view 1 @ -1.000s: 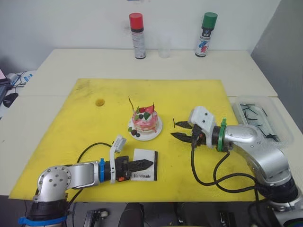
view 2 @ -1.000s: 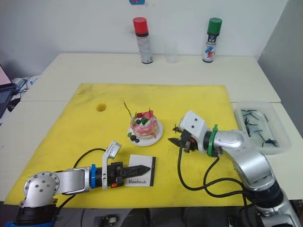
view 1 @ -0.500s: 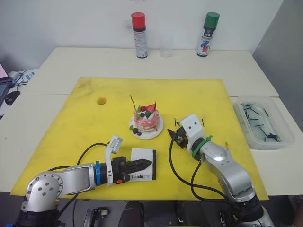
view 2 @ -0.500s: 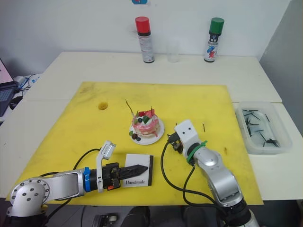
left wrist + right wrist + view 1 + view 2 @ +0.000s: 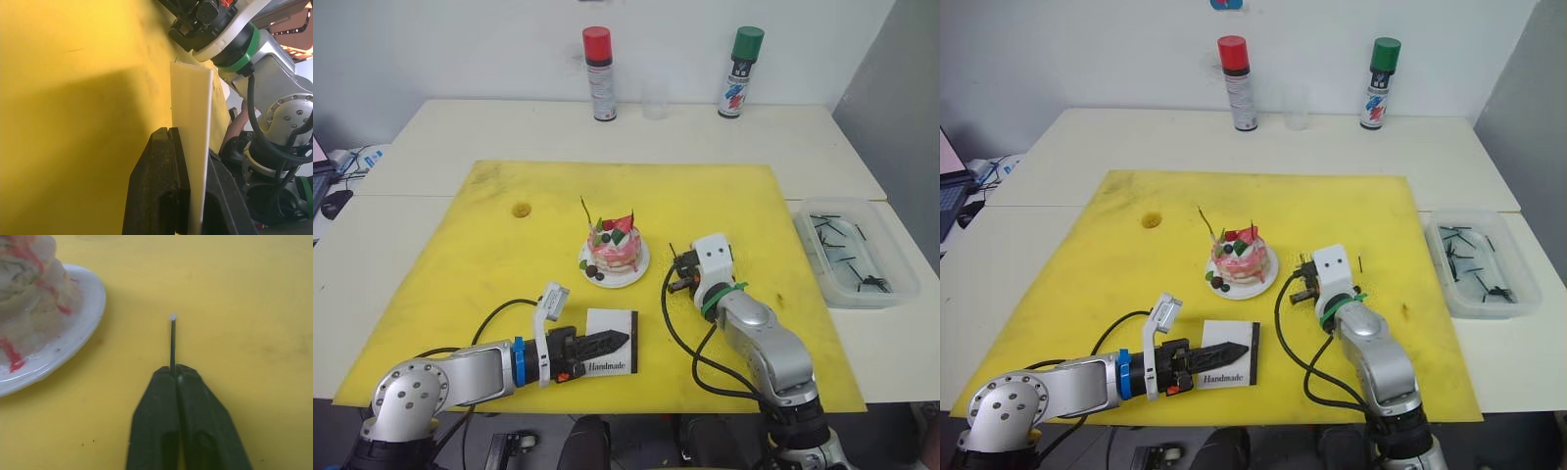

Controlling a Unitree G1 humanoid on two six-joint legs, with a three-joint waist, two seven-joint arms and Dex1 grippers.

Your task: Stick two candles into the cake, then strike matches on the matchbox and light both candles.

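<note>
The pink-and-white cake (image 5: 615, 251) sits on its small white plate (image 5: 637, 267) mid-mat. Two thin candles stand in it: a reddish-brown one (image 5: 585, 211) leaning left and another (image 5: 631, 214) on the right side. The white matchbox (image 5: 612, 355), printed "Handmade", lies near the mat's front edge. My left gripper (image 5: 617, 340) is shut on it, and the left wrist view shows the box edge (image 5: 193, 122) between the fingers (image 5: 156, 171). Just right of the plate, my right gripper (image 5: 175, 372) is shut on a black match (image 5: 172, 342) with a pale tip pointing forward.
A yellow mat (image 5: 489, 264) covers the table centre. At the right, a clear bin (image 5: 852, 257) holds several black matches. A red-capped can (image 5: 598, 73), a green-capped can (image 5: 737, 71) and a clear cup (image 5: 654, 103) stand at the back.
My right gripper has come down toward the mat, staying just beside the plate. The left gripper still holds the matchbox.
</note>
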